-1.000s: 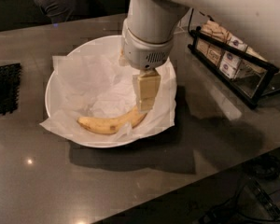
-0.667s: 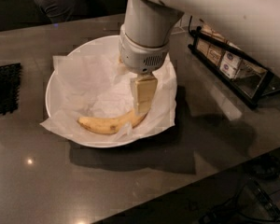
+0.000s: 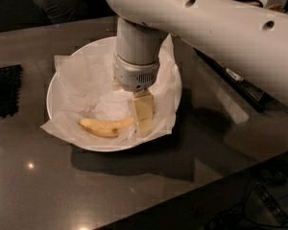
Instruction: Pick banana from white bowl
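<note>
Hanging low inside the white bowl on the worktop, the hand meets the right end of the banana, which lies unlifted in the bowl's near part; the hand is open, not clamped on it.

Glossy dark countertop, black mat at left, claw over middle

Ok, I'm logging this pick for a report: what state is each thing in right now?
white bowl: upright on the dark table, lined with paper.
paper: crinkled, corners sticking out over the rim.
banana: lying on the paper at the bowl's front, right end at the hand.
hand: lowered into the bowl, at the banana's right end.
</note>
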`<state>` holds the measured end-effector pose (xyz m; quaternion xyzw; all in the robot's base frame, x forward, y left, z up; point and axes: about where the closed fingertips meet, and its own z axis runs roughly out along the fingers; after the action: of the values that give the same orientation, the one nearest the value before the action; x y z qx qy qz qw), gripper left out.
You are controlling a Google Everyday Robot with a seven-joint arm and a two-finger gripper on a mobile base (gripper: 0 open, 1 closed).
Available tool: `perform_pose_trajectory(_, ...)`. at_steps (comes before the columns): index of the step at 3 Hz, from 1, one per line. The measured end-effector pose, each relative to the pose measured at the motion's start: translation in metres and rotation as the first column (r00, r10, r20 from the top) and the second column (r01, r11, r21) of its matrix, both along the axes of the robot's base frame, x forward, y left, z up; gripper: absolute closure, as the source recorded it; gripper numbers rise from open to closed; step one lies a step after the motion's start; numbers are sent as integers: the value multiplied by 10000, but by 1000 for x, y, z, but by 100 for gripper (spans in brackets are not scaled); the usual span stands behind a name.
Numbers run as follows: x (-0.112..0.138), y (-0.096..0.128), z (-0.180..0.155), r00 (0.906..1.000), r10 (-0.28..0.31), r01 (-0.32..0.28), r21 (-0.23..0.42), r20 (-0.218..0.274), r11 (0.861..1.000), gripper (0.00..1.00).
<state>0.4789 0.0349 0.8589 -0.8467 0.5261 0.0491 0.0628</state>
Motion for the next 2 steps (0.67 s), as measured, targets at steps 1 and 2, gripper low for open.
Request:
perform_pose_trajectory(1,-3,2,-12,9993,52,-58,-153,-378,9999,18)
perform_pose_trajectory(2,2,-2,-5,9996,-83,75,-289,-257,9996,20)
